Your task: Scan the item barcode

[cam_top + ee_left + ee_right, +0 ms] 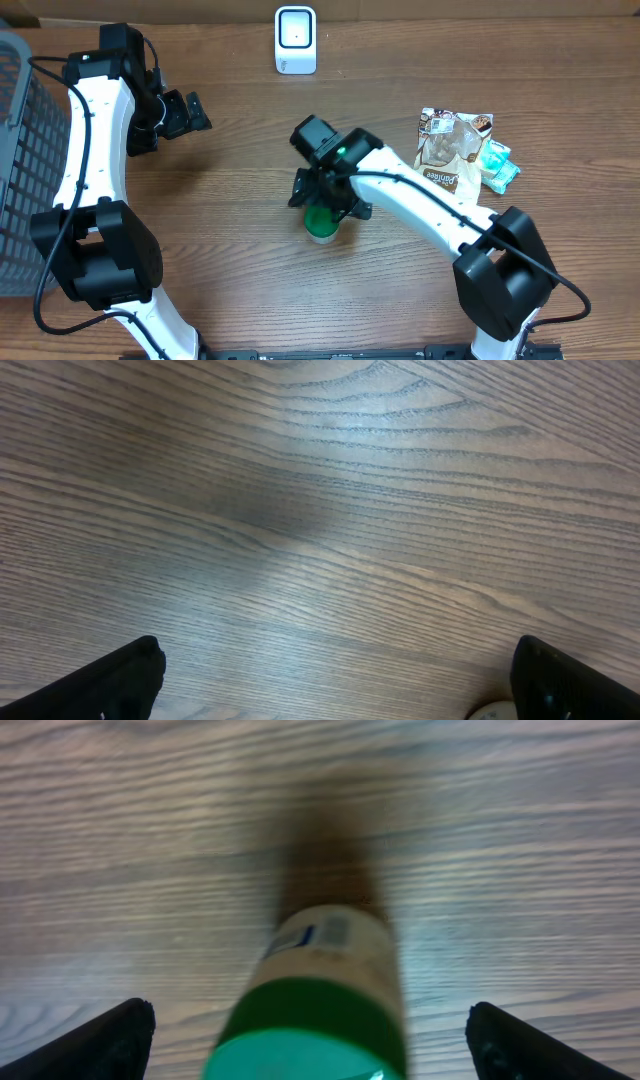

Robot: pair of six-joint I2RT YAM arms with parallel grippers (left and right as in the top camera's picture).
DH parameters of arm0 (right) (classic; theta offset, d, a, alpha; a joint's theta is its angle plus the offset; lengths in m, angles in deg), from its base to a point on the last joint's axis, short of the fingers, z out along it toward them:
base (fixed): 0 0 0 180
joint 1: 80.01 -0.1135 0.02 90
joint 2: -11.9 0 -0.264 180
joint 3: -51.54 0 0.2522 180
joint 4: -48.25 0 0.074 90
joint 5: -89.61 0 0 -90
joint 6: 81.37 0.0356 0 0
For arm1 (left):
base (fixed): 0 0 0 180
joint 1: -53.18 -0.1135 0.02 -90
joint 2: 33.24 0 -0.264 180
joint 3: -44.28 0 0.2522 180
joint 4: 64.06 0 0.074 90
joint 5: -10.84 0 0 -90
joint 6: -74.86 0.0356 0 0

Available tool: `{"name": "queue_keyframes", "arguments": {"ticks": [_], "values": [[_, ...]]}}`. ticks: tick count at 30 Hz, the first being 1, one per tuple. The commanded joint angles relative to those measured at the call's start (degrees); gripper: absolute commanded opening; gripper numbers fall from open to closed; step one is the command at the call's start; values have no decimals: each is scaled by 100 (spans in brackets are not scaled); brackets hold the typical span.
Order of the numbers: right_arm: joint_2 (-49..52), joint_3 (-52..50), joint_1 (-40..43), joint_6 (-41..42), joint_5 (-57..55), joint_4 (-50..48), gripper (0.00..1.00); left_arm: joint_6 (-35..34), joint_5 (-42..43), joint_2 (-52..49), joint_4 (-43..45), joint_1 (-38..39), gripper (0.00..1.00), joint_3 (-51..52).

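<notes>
Bottle (321,224) of small size sits near the middle of the table (230,200), right under the right hand (326,196). One end is bright green and the rest is pale cream. The right wrist view (320,990) shows a small label with a blue mark and a grey patch on the cream part, but blur hides any print.

Its long axis runs almost along the wrist camera's line of sight. The green end is nearest the hand and the cream end is away, against the wood, with a dark shadow beyond it. From overhead the green part lies toward the hand and the cream edge toward the near side of the table. Whether it stands fully upright or leans cannot be told.

The right hand is spread wide, its fingers (110,1040) well clear of the bottle on either side. The left hand (186,112) is also spread open over bare wood at the far left.
</notes>
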Motion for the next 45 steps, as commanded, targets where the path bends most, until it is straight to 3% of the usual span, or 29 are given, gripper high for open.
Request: {"name": "queue_keyframes", "arguments": {"ticks": [1,8,13,16,22,26,28,32,39,40,42,45], "values": [[48,-81,-319,343,-223,-28,93,-35,-44,48,4,-22,100,-76],[205,-81,-494,286,-444,90,78,-37,-44,48,7,-22,100,-74],[205,-72,-487,-431,-446,72,56,-35,-44,48,4,-22,100,-76],[203,59,-448,-863,-444,61,57,-35,-44,48,7,-22,100,-74],[151,929,-343,-3539,-433,120,64,-35,-44,48,7,-22,100,-74],[125,1399,-358,-6142,-393,120,66,-35,-44,48,4,-22,100,-74],[127,1397,-365,-7635,-372,155,76,-35,-44,48,4,-22,100,-76],[131,1204,-348,-9082,-365,136,78,-35,-44,48,4,-22,100,-74],[164,973,-234,-9462,-122,50,79,-35,-44,48,4,-22,100,-74],[164,973,-219,-9366,90,-11,90,-35,-44,48,7,-22,100,-74],[164,973,-208,-8725,214,-308,100,-35,-44,48,7,-22,100,-74],[164,973,-179,-7272,247,-817,100,-35,-44,48,4,-22,100,-74]]}}
